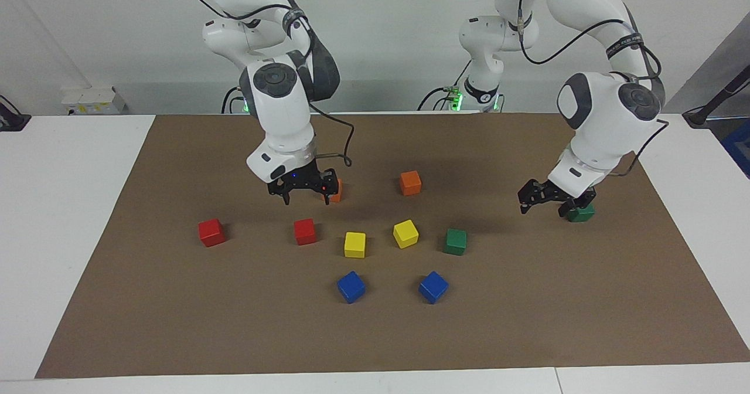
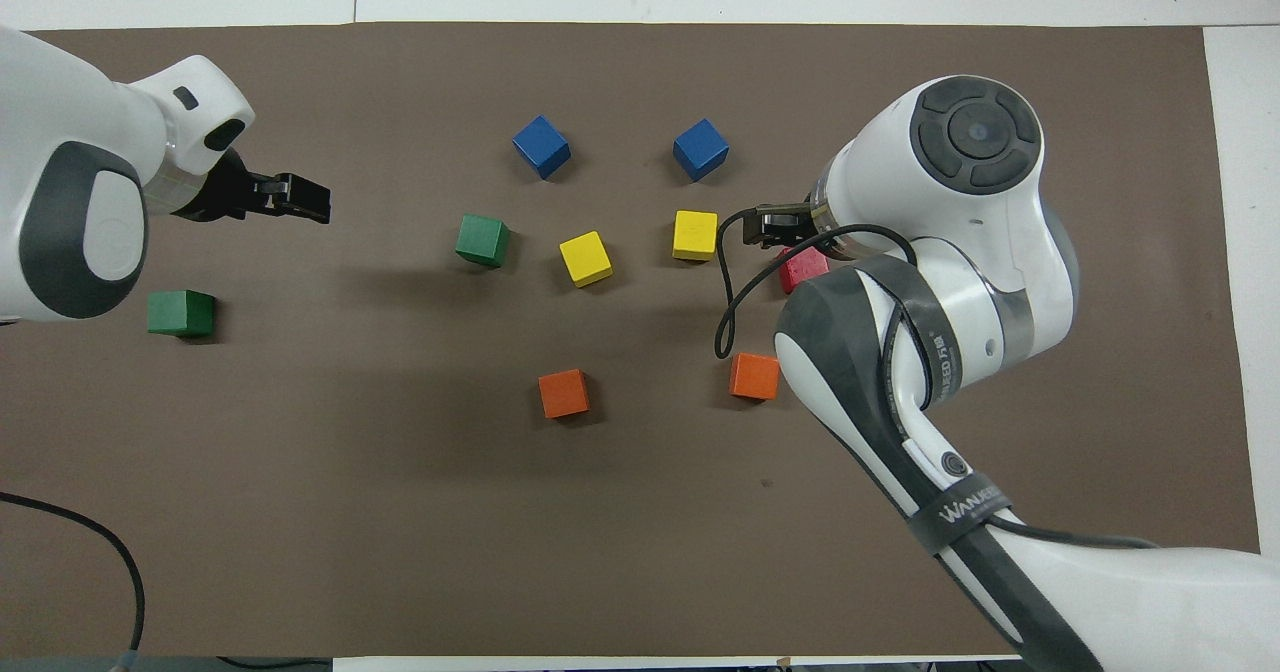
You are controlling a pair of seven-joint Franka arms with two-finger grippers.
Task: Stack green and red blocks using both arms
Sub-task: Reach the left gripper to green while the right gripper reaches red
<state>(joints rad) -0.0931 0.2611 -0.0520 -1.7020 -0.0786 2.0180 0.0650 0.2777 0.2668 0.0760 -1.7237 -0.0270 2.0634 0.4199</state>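
Facing view: my right hand (image 1: pixel 305 191) hangs open and empty over the mat (image 1: pixel 527 318), just above the inner red block (image 1: pixel 304 231) and in front of one orange block (image 1: pixel 335 190), which it partly hides. The outer red block (image 1: pixel 211 232) sits toward my right arm's end, well apart from the inner one. My left hand (image 1: pixel 546 200) is open too, holding nothing, high over the mat beside the outer green block (image 1: pixel 580 213) at my left arm's end. The inner green block (image 1: pixel 455 241) lies in the row with two yellow blocks (image 1: pixel 354 244). Two blue blocks (image 1: pixel 351 286) lie farthest from me; the other orange block (image 1: pixel 411 182) lies nearer. No container is here and no block is stacked. The brown mat covers a white surface (image 1: pixel 64 218), with a pale wall (image 1: pixel 387 48) at my back.

Overhead view: my left hand (image 2: pixel 300 198) points inward, open, over bare mat (image 2: pixel 400 512), between the outer green block (image 2: pixel 181 313) and the inner one (image 2: pixel 483 240). My right hand (image 2: pixel 770 228) partly covers the inner red block (image 2: pixel 803 270); my right arm hides the outer red one.
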